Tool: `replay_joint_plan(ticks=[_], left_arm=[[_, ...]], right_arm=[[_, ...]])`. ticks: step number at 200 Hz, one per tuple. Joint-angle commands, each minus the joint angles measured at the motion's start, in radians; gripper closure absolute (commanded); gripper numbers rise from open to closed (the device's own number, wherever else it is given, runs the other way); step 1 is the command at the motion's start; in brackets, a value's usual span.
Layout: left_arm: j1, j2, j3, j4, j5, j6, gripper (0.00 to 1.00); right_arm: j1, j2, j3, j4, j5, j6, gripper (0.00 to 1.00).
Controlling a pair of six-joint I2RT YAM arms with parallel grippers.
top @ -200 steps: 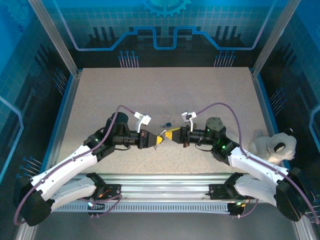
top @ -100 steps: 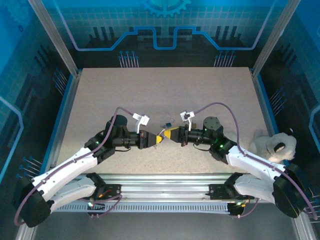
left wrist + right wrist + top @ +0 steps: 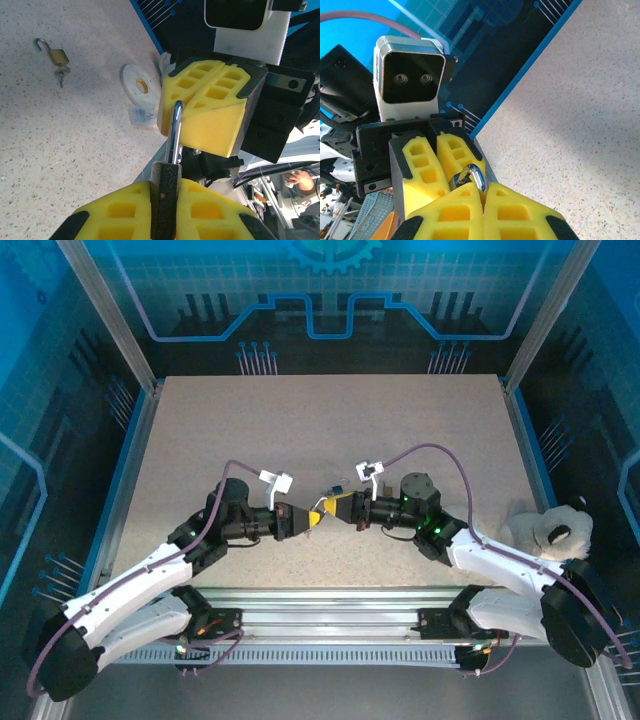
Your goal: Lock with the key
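Yellow-padded left gripper (image 3: 166,190) clamped on padlock (image 3: 174,130); right gripper (image 3: 482,192) shut at padlock's shackle; shackle set against right gripper.

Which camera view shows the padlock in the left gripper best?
The left wrist view: the padlock, black body clamped in the left gripper, silver shackle pointing at the right gripper. The top view gives a tiny sliver; in the right wrist view I mostly see its shackle.

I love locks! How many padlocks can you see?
2. One brass padlock lies on the table. The other padlock is pinched in the left pincer, with its silver loop showing. More could be hidden.
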Motion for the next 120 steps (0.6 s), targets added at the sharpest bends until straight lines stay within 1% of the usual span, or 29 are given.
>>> replay_joint_plan(ticks=[1,68,120], left_arm=[[0.013,-0.013,0.014,0.222,-0.079,-0.056,1.0],[0.015,-0.037,0.0,0.296,-0.066,-0.095,1.0],[0.016,-0.038,-0.008,0.317,-0.06,-0.106,1.0]], right_arm=[[0.069,0.013,-0.005,0.022,-0.118,-0.019,1.0],[0.073,0.024,-0.03,0.081,-0.125,-0.048,1.0],[0.073,0.009,-0.028,0.076,-0.127,-0.057,1.0]])
